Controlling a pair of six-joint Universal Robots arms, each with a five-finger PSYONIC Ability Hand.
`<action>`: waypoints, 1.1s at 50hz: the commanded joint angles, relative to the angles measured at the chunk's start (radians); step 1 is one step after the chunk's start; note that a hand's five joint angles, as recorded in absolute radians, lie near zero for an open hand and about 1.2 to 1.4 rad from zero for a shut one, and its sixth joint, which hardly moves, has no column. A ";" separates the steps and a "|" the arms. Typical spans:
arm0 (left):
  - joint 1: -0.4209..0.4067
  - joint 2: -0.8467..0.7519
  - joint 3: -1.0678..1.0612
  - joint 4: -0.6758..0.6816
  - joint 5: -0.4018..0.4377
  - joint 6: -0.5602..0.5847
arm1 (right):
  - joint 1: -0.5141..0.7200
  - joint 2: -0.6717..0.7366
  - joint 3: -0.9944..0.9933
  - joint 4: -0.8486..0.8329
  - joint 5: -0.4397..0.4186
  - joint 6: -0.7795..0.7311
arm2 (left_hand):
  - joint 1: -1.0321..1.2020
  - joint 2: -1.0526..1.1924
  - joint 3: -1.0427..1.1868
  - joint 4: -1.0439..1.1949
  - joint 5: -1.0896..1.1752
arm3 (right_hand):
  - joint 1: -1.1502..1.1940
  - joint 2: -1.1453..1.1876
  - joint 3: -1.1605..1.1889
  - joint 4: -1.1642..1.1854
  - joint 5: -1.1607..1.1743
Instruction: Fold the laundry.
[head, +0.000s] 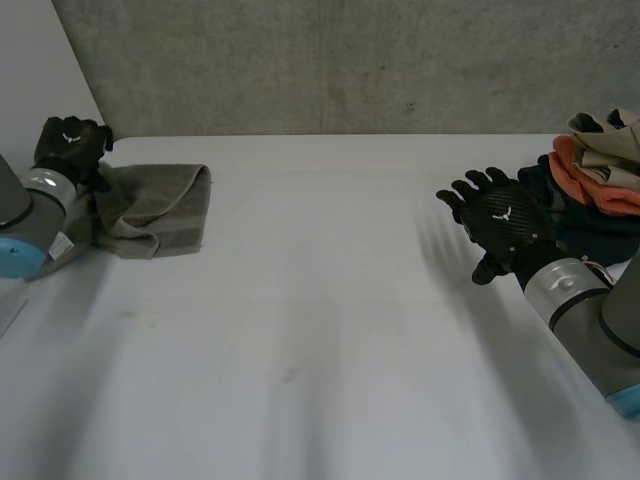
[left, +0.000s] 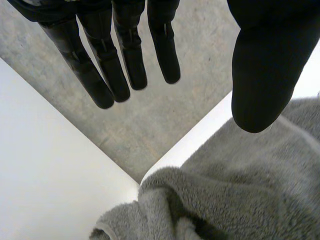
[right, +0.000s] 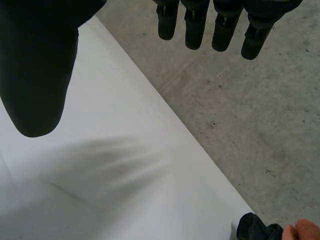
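Head view shows me the grey towel (head: 150, 205) lying bunched up on the white table (head: 320, 330) at the far left side, w/ my left hand (head: 72, 145) right at its left end. In left wrist view that hand's fingers (left: 131, 60) are straight & let go, holding nothing, & the towel lies under the thumb by the table's corner. My right hand (head: 500, 220) is over the table's right side, fingers spread & loose, holding nothing, just beside a pile of clothes (head: 590, 180) w/ an orange one over dark ones.
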 joint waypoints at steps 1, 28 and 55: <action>0.002 0.126 -0.119 -0.062 0.003 -0.009 | -0.014 -0.005 -0.001 0.002 0.001 0.011 | -0.092 -0.097 -0.105 -0.100 -0.095 | -0.050 -0.035 -0.031 -0.033 -0.050; 0.043 -0.061 -0.022 -0.196 0.075 0.073 | -0.008 -0.001 0.015 0.004 0.001 0.012 | -0.166 -0.171 -0.179 -0.174 -0.169 | -0.050 -0.035 -0.031 -0.033 -0.050; -0.285 0.411 0.035 -0.159 -0.072 -0.386 | -0.057 -0.052 0.024 0.005 0.021 0.063 | 0.808 0.803 0.796 0.801 0.805 | -0.050 -0.035 -0.031 -0.033 -0.050</action>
